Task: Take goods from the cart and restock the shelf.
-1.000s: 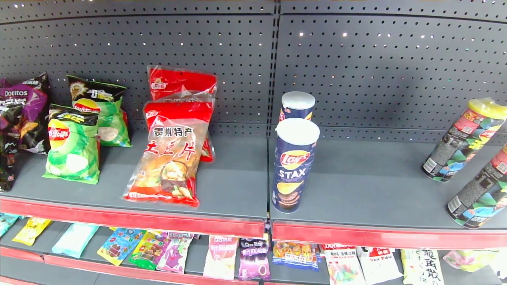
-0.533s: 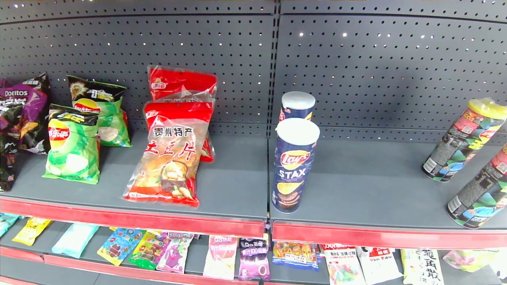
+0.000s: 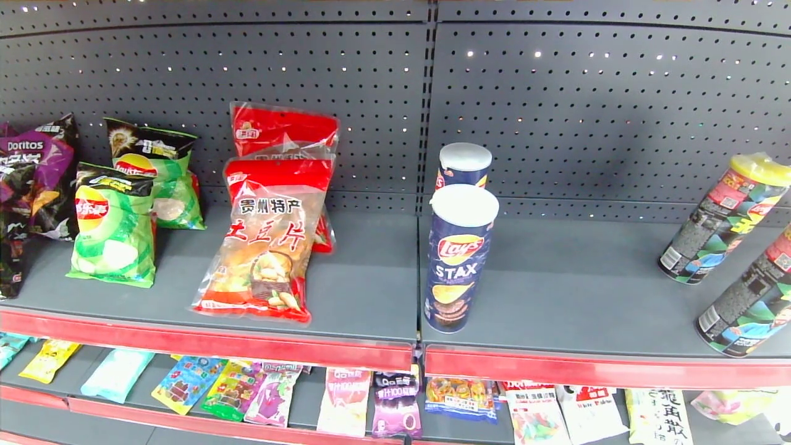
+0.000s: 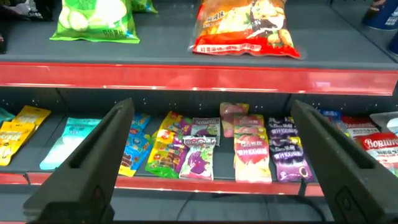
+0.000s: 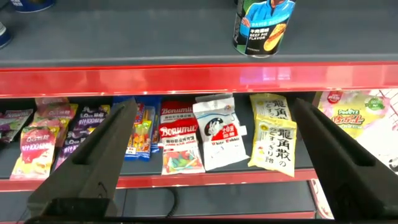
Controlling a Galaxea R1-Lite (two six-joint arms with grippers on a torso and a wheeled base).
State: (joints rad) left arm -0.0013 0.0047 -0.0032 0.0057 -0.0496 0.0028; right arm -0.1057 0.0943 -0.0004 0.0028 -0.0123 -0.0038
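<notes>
Facing the shelf [image 3: 358, 296], I count on its top board two red bags [image 3: 266, 241], two green bags [image 3: 114, 225], two blue cans [image 3: 458, 259] one behind the other, and two black cans [image 3: 720, 219] at the right, the nearer cut off. A purple bag [image 3: 37, 167] is cut off at the left. Packets [image 4: 199, 155] on the board below overlap too much to count. My left pincer [image 4: 211, 104] and right pincer [image 5: 212, 102] both gape wide, holding nothing.
</notes>
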